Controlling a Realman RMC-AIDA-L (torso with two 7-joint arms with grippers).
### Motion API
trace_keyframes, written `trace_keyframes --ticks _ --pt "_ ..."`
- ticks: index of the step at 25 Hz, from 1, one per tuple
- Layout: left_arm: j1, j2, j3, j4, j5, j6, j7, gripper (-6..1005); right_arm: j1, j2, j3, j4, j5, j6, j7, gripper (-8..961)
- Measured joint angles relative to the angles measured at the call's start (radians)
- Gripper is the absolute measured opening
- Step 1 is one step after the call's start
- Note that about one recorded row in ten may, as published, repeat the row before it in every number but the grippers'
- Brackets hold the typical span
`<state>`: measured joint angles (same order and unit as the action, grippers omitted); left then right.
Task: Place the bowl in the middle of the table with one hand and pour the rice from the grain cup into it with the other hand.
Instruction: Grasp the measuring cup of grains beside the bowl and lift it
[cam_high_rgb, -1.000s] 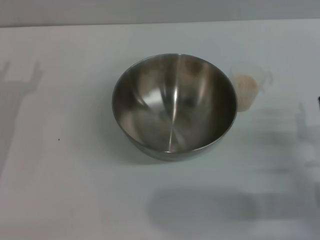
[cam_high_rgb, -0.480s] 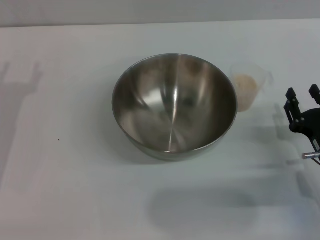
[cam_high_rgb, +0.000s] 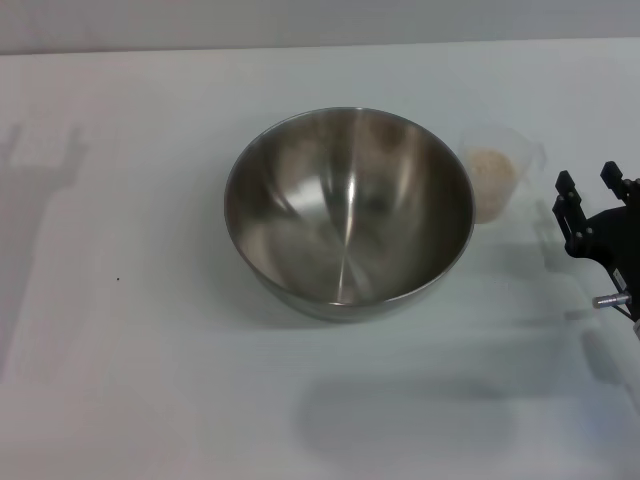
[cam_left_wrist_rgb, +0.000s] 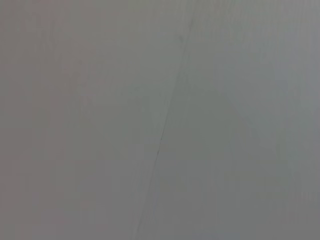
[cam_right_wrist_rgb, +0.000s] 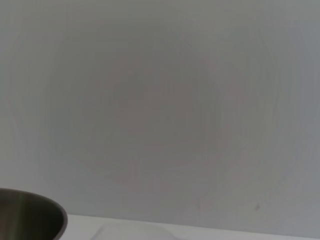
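The steel bowl (cam_high_rgb: 348, 212) stands empty in the middle of the white table (cam_high_rgb: 130, 380). The clear grain cup (cam_high_rgb: 497, 172) with pale rice (cam_high_rgb: 492, 168) in it stands just right of the bowl, close to its rim. My right gripper (cam_high_rgb: 588, 184) is at the right edge of the head view, right of the cup and apart from it, its two black fingers spread open and empty. The bowl's rim also shows in the right wrist view (cam_right_wrist_rgb: 30, 216). My left gripper is out of view; its wrist view shows only a plain grey surface.
A small dark speck (cam_high_rgb: 117, 279) lies on the table at the left. Arm shadows fall on the table at the far left and along the front.
My right gripper has come into the head view from the right edge and moved left and farther back, toward the cup. Bowl and cup have not moved.
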<state>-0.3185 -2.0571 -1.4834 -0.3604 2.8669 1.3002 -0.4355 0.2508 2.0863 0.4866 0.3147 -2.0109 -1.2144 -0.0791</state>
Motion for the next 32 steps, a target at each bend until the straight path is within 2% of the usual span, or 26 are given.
trace_keyframes --ticks 16,32 --pt "0.002 -0.005 0.000 0.000 -0.001 0.026 -0.007 829 0.068 -0.001 -0.002 -0.042 0.000 0.103 -0.001 506" --pt "0.003 -0.006 0.000 0.000 -0.007 0.036 -0.009 829 0.110 -0.001 -0.002 -0.063 0.000 0.135 -0.001 506"
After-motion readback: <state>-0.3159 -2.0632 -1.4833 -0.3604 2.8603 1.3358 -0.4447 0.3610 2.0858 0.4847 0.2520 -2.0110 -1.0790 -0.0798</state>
